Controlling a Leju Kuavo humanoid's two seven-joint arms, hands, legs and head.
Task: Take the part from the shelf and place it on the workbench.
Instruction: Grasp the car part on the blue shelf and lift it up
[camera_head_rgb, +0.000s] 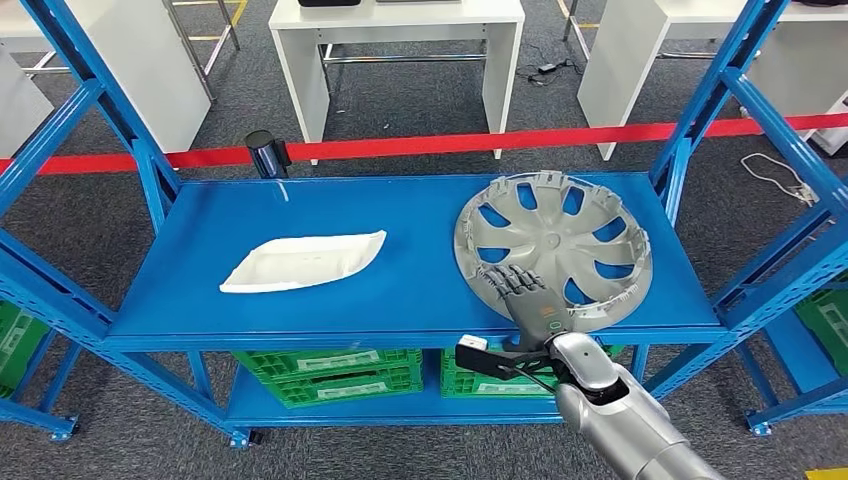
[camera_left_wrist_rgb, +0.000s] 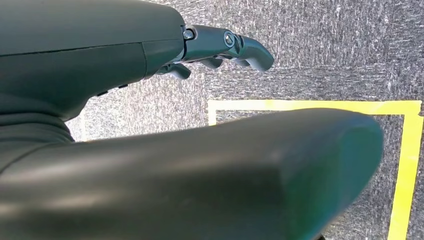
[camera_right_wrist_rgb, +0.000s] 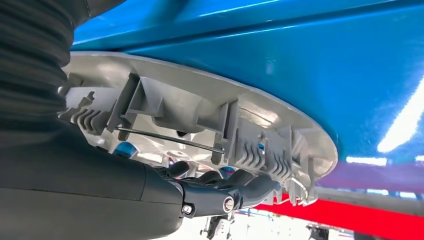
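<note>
A silver hubcap (camera_head_rgb: 560, 245) lies inner side up on the right of the blue shelf (camera_head_rgb: 400, 215), close to the front edge. My right hand (camera_head_rgb: 518, 288) reaches over its near rim, with the fingers stretched flat on the inner face. In the right wrist view the fingers (camera_right_wrist_rgb: 235, 187) sit just inside the hubcap's (camera_right_wrist_rgb: 200, 115) ribbed rim; no grasp shows. A white tray-like part (camera_head_rgb: 305, 262) lies on the shelf's left half. My left hand (camera_left_wrist_rgb: 100, 55) hangs over the grey floor, fingers loosely bent and holding nothing.
A black cylinder (camera_head_rgb: 266, 153) stands at the shelf's back left edge. Blue uprights and braces frame both sides. Green crates (camera_head_rgb: 330, 368) sit on the lower level. A red barrier tape (camera_head_rgb: 450, 143) and white tables (camera_head_rgb: 400, 30) lie beyond. Yellow tape (camera_left_wrist_rgb: 407, 165) marks the floor.
</note>
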